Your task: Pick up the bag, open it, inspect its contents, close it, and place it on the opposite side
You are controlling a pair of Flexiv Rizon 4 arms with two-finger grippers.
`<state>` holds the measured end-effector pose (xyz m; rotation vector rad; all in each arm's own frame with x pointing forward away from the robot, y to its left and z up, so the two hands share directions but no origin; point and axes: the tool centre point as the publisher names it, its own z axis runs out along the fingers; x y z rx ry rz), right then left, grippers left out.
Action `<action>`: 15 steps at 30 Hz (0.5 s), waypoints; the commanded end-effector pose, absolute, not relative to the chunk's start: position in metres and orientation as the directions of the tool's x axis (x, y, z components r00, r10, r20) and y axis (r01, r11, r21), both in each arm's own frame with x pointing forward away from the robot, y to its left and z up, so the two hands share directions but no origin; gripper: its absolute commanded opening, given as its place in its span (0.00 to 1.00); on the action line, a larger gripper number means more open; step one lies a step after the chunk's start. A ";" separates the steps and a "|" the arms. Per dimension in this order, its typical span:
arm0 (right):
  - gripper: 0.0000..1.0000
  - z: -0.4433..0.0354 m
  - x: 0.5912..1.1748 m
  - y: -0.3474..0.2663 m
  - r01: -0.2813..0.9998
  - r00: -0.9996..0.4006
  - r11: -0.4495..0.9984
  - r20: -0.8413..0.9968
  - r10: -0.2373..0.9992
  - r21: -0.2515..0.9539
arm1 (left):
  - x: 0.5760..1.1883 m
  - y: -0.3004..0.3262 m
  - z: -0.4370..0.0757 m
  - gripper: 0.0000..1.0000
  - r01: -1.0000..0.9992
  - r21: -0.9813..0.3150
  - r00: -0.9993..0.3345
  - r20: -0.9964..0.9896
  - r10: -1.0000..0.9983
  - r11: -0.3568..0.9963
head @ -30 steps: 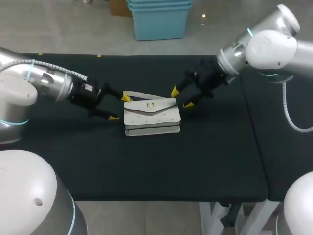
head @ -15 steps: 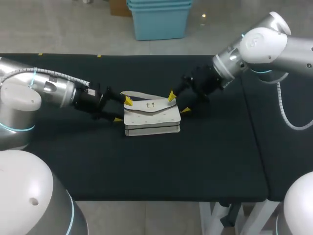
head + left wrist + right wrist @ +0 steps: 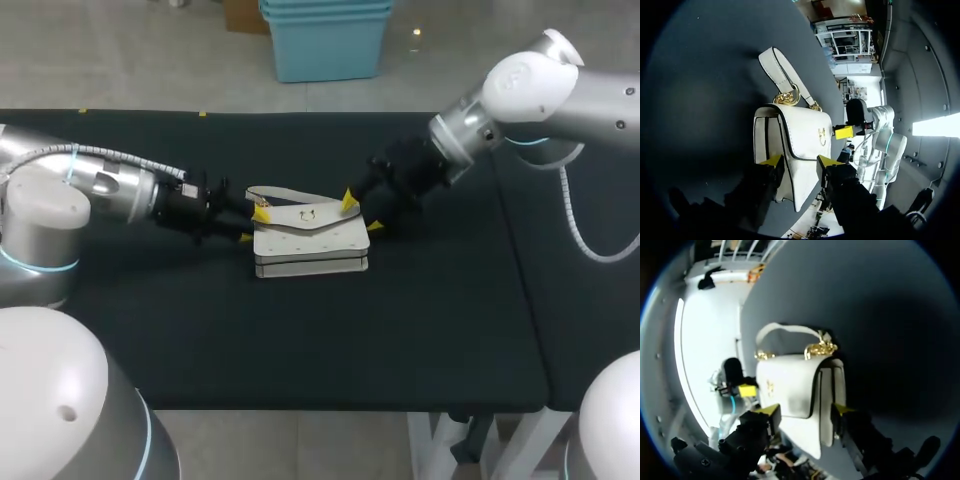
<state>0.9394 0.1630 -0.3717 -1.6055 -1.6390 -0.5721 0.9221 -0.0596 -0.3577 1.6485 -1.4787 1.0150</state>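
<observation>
Already some way in: white bag point(image 3: 308, 238) lies near the middle of the black table point(image 3: 300, 340), flap face up and shut, not lifted yet. Pickup is the step in hand, I judge. Opening, inspecting, closing and placing on the opposite side are all left.

Left gripper point(image 3: 251, 225) sits at the bag's left end, fingers apart with that end between them. Right gripper point(image 3: 362, 213) sits at the bag's right end, fingers also spread around the corner there. Whether any tip actually presses the bag I cannot tell; neither pair looks clamped.

Head view gives the layout: both arms meet the bag from opposite ends, and the bag rests on the table. It shows little of the bag's detail. Left wrist view does: strap point(image 3: 782, 70) lying loose on the table beyond the bag, gold chain links point(image 3: 786, 97) joining strap to bag, small gold clasp point(image 3: 821, 134) on the flap, dark piping along the flap's edge. Right wrist view shows the strap arched beyond the bag from the other end, plus the bag's side panel facing that gripper.
</observation>
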 end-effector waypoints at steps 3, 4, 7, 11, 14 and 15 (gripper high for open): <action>0.62 -0.388 0.940 0.168 0.969 0.102 0.114 0.773 0.627 -0.221 | 0.930 -0.063 -0.376 0.31 -0.992 0.005 0.057 0.909 -0.413 -0.125; 0.58 -0.390 0.940 0.168 0.968 0.105 0.113 0.772 0.626 -0.223 | 0.931 -0.063 -0.377 0.21 -0.991 0.005 0.060 0.907 -0.416 -0.132; 0.49 -0.393 0.939 0.168 0.966 0.116 0.109 0.775 0.621 -0.232 | 0.931 -0.064 -0.377 0.00 -0.991 -0.001 0.055 0.907 -0.417 -0.132; 0.43 -0.394 0.941 0.167 0.968 0.154 0.065 0.780 0.607 -0.242 | 0.929 -0.066 -0.378 0.00 -0.992 -0.015 0.040 0.909 -0.416 -0.129; 0.04 -0.393 0.943 0.164 0.968 0.180 0.035 0.789 0.588 -0.248 | 0.928 -0.067 -0.378 0.00 -0.992 -0.018 0.035 0.908 -0.417 -0.124; 0.00 -0.392 0.943 0.164 0.969 0.181 0.034 0.792 0.584 -0.246 | 0.928 -0.067 -0.378 0.00 -0.992 -0.018 0.035 0.908 -0.417 -0.123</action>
